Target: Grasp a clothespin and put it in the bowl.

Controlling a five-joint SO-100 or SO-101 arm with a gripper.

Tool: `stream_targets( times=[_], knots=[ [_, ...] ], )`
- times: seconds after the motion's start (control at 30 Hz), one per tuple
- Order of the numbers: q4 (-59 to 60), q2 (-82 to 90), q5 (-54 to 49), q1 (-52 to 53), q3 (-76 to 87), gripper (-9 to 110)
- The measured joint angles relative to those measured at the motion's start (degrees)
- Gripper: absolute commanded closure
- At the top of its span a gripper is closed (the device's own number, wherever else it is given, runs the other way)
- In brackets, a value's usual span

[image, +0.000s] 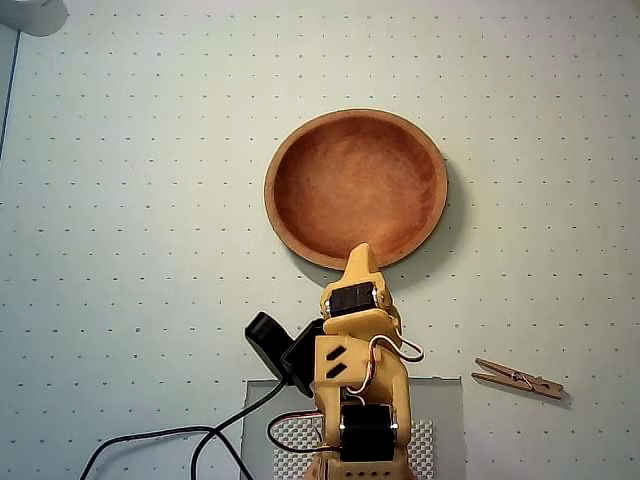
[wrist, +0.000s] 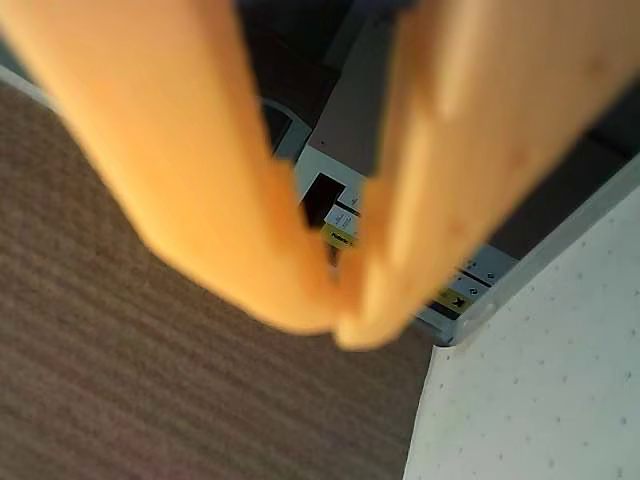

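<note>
In the overhead view the reddish-brown wooden bowl (image: 356, 187) sits on the dotted white mat, empty. The light-tan clothespin (image: 518, 379) lies flat on the mat at the lower right, well apart from the bowl and the arm. My orange gripper (image: 362, 258) points up the picture, its tip just over the bowl's near rim, raised above the table. In the wrist view the two orange fingers (wrist: 200, 190) fill the frame, blurred, their tips (wrist: 338, 325) touching with nothing between them. The wrist view shows neither bowl nor clothespin.
Black cables (image: 190, 440) run from the arm's base to the lower left. A grey base plate (image: 440, 420) lies under the arm. In the wrist view, brown floor (wrist: 150, 400), a mat corner (wrist: 540, 370) and a white box with labels (wrist: 345, 225) show.
</note>
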Motion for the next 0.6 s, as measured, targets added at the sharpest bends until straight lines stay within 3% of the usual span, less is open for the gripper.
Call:
stream_targets(
  times=[0.27, 0.6],
  knots=[
    [0.4, -26.5, -1.8, 0.3, -24.6, 105],
    [10.1, -53.2, -17.8, 9.5, -45.3, 105]
  ],
)
